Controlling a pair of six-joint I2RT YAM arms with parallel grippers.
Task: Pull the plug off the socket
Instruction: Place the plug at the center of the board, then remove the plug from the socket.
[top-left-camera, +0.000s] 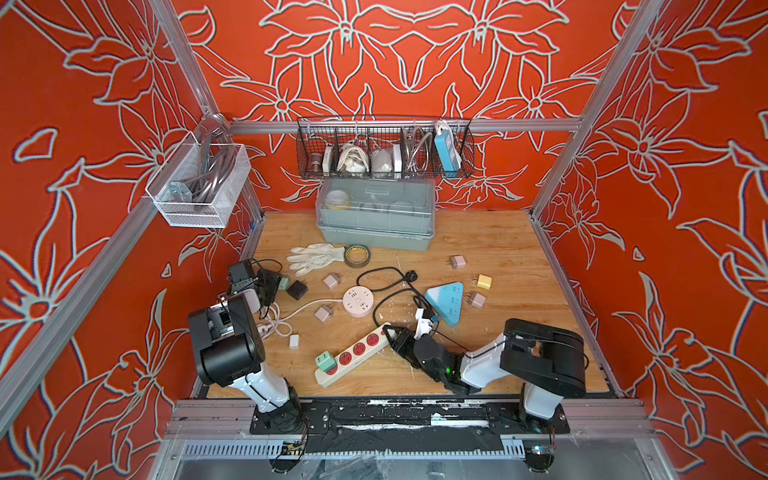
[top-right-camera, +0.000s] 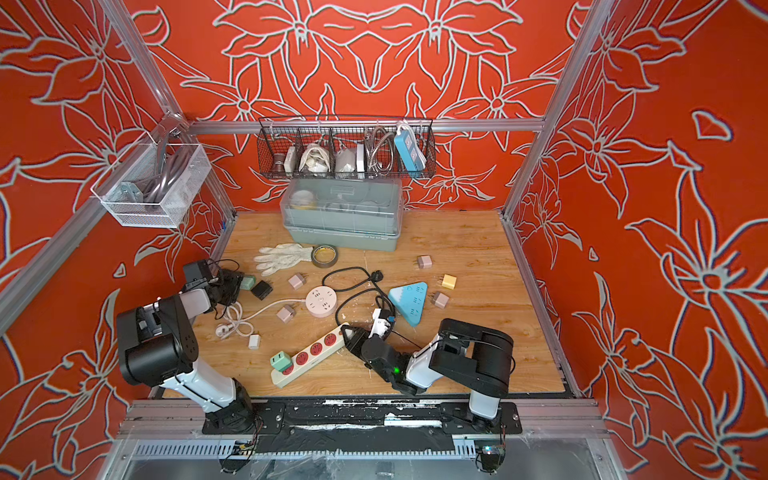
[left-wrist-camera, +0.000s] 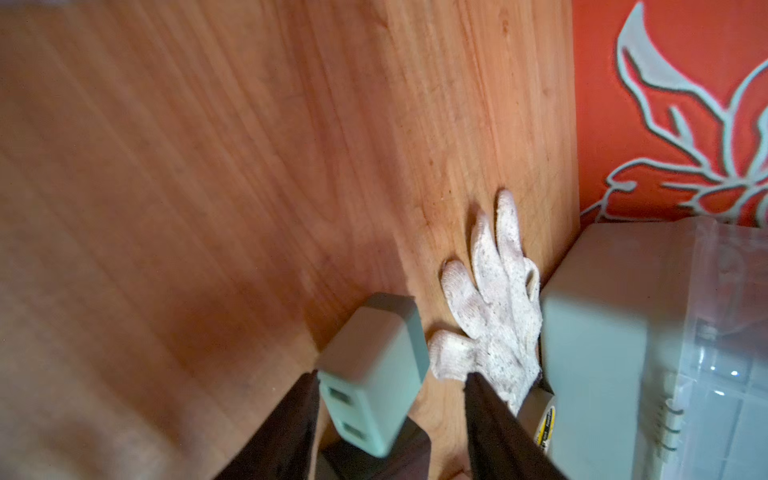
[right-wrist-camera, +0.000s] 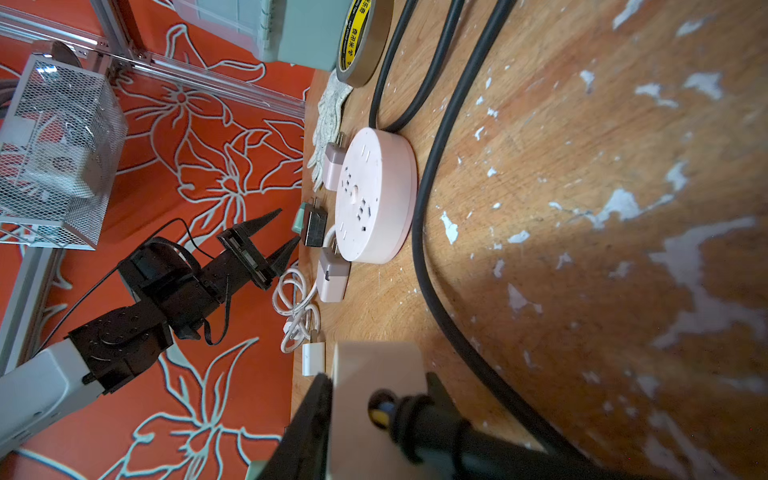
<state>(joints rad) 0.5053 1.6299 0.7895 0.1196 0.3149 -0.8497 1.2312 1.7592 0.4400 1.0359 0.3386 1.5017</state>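
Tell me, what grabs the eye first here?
Red walls with pale flower outlines all round. Then the white power strip with red sockets at the front of the table, a green plug in it and the right arm's fingers clamped on its cord end. At the left edge, the left arm's fingers stand open by a green adapter.

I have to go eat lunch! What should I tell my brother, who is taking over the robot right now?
Left gripper: open, with a loose green plug lying between its jaws, by the black charger.
Right gripper: shut on the cable end of the power strip.
Done: one green plug is off the strip.
Left: a second green plug sits in the socket at the strip's other end and needs pulling out.
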